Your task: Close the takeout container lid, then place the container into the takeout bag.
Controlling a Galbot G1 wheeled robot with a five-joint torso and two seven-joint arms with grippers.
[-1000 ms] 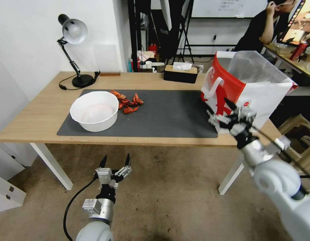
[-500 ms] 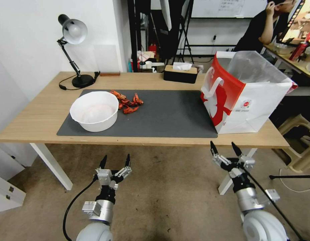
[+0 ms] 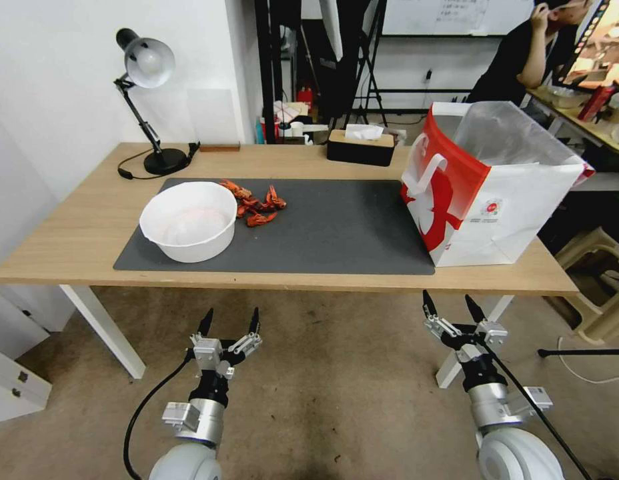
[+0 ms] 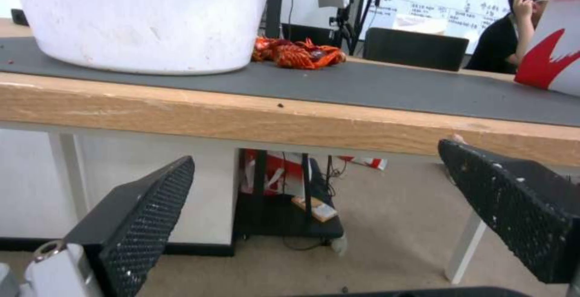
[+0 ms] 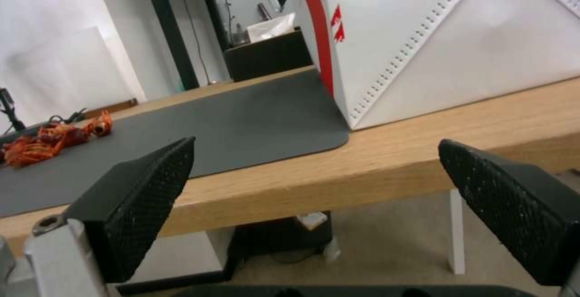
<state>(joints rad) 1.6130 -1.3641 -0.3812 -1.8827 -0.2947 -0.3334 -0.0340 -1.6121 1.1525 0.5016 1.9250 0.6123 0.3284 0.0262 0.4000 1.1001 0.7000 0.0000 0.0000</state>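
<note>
Below the near edge of the light wooden table (image 3: 69,253), both arms hang over the floor. The left gripper (image 3: 228,321) sits under the front of the large white plastic bowl (image 3: 188,220), its black textured fingers (image 4: 145,213) spread wide and holding nothing. The right gripper (image 3: 453,305) is just below the table edge in front of the tall red-and-white paper takeout bag (image 3: 483,193), its jaws likewise wide apart and empty. That bag stands upright on the table's right end, partly on the dark grey mat (image 3: 336,227), with a clear plastic liner rising from its open top. A heap of orange-red crayfish (image 3: 256,203) lies on the mat just beside the bowl. Farther back are a black tissue box (image 3: 360,147) and a black desk lamp (image 3: 146,87). The clear clamshell takeout container cannot be made out anywhere; whether it lies inside the bag cannot be told.
</note>
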